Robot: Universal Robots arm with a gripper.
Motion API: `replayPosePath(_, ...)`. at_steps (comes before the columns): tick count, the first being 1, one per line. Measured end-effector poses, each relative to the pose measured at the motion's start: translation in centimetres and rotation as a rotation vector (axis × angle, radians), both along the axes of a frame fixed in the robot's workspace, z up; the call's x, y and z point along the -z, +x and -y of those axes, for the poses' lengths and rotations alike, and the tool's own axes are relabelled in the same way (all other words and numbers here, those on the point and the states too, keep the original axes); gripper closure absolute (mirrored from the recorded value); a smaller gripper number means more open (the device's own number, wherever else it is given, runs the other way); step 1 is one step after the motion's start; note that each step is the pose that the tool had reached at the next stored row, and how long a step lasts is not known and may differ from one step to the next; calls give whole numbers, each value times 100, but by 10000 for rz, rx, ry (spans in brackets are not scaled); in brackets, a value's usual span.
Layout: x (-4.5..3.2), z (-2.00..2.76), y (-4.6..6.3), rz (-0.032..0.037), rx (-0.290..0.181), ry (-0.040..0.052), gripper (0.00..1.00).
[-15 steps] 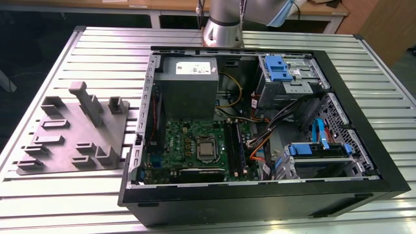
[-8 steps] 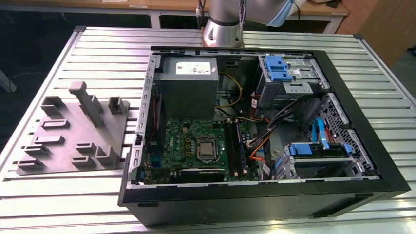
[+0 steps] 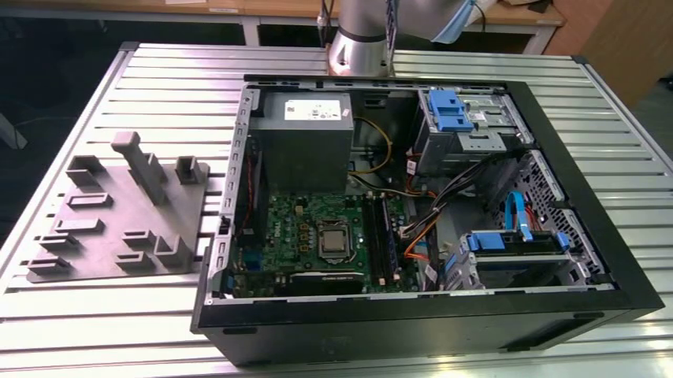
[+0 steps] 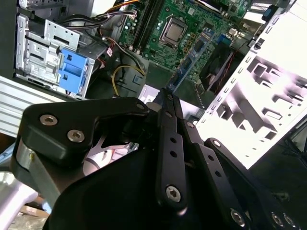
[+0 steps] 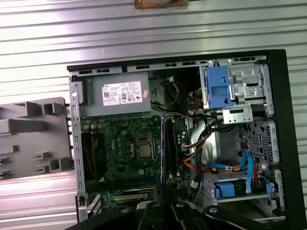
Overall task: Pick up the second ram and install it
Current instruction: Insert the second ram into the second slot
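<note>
In both wrist views my gripper (image 4: 165,93) (image 5: 163,199) hangs high above the open computer case (image 3: 421,315). It is shut on the second ram (image 4: 194,60) (image 5: 163,148), a thin long board seen almost edge-on, sticking out from the fingertips. In the first wrist view the board lines up over the motherboard's memory slots (image 5: 170,139), just beside the processor socket (image 5: 143,149), but it is well above them. The exterior view shows the motherboard (image 3: 315,236) with the slots (image 3: 384,236) to the exterior view's right of the socket.
A grey plastic fixture (image 3: 116,213) with upright blocks lies on the slatted table (image 3: 158,79) at the exterior view's left of the case. Inside the case are the power supply (image 3: 305,118), blue drive brackets (image 3: 447,110) (image 3: 515,240) and bundled cables (image 3: 442,197).
</note>
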State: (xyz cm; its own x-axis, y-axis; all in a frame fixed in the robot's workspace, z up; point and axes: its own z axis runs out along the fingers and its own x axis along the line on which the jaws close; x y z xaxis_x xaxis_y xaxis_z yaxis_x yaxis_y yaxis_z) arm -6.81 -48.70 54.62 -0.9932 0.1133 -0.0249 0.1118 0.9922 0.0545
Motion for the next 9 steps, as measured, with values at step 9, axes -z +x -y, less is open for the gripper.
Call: replayPosePath(9,116,0,7,0,-117,0,89)
